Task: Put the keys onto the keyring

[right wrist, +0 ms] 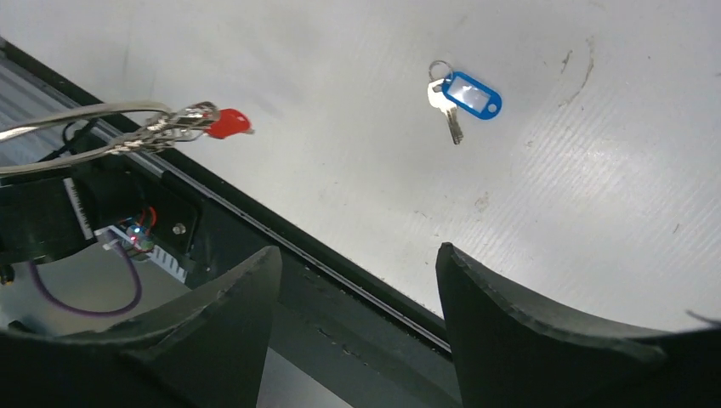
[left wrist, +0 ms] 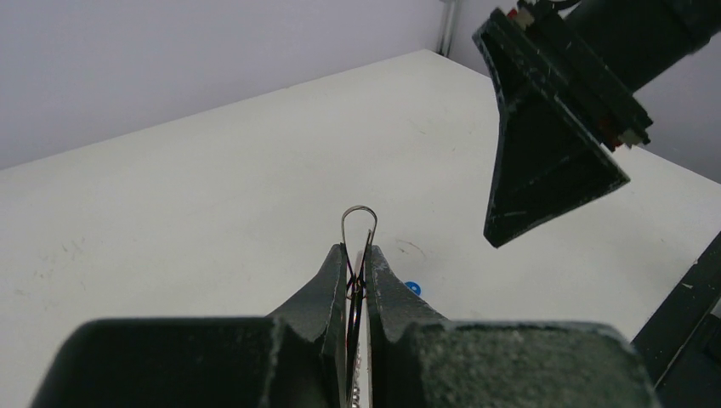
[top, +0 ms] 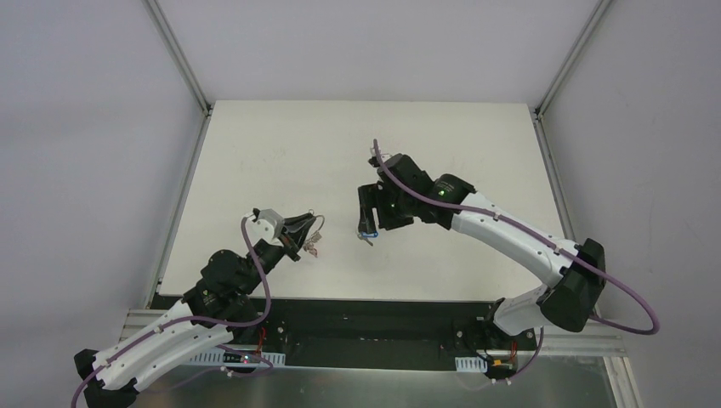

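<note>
My left gripper is shut on the thin silver keyring, held above the table; a loop of it sticks out past the fingertips. In the right wrist view the keyring carries a fan of small silver keys, and the red-headed key is among them. The blue-headed key lies flat on the table, with its own small ring. In the top view the blue-headed key lies just below my right gripper. My right gripper is open, empty and above the table.
The table's dark front edge and the arm bases' rail run close below the grippers. My right gripper's finger hangs to the upper right in the left wrist view. A blue speck of the key's head shows beside my left fingers.
</note>
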Tool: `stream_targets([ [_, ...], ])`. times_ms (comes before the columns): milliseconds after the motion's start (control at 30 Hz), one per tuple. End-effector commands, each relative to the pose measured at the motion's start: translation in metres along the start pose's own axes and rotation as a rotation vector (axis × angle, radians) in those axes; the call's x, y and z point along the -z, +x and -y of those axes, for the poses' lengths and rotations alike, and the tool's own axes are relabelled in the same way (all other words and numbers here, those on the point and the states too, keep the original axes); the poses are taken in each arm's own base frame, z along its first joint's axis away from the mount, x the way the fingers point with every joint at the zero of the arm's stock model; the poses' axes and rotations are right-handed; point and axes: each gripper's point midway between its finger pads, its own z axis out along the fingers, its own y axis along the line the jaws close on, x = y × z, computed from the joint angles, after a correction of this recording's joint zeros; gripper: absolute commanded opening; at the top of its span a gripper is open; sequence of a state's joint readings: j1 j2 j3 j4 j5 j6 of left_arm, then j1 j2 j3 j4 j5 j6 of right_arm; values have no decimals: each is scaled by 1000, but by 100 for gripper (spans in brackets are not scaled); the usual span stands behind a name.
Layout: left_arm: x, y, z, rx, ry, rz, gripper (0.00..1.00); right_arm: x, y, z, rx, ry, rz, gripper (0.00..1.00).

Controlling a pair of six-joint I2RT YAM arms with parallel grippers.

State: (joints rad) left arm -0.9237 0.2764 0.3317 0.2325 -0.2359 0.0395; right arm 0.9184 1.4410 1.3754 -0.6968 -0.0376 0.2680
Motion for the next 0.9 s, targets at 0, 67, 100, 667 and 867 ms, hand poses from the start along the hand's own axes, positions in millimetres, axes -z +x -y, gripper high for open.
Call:
stream_targets([
  [0, 0, -16, -10, 44, -64, 48, 0, -30, 5, 19, -41, 87, 22, 69],
  [67, 0, -15, -13, 48, -84, 47, 0, -46, 10, 28, -58, 128, 14, 67],
  [100, 0, -15, -15, 51, -97, 48, 0, -53, 11, 32, -71, 150, 13, 67],
  [667, 2, -14, -18, 54, -113, 47, 0, -142, -11, 41, 166, 91, -123, 66],
  [867, 1, -13, -17, 52, -110, 43, 0, -152, -8, 35, 237, -36, -201, 67],
])
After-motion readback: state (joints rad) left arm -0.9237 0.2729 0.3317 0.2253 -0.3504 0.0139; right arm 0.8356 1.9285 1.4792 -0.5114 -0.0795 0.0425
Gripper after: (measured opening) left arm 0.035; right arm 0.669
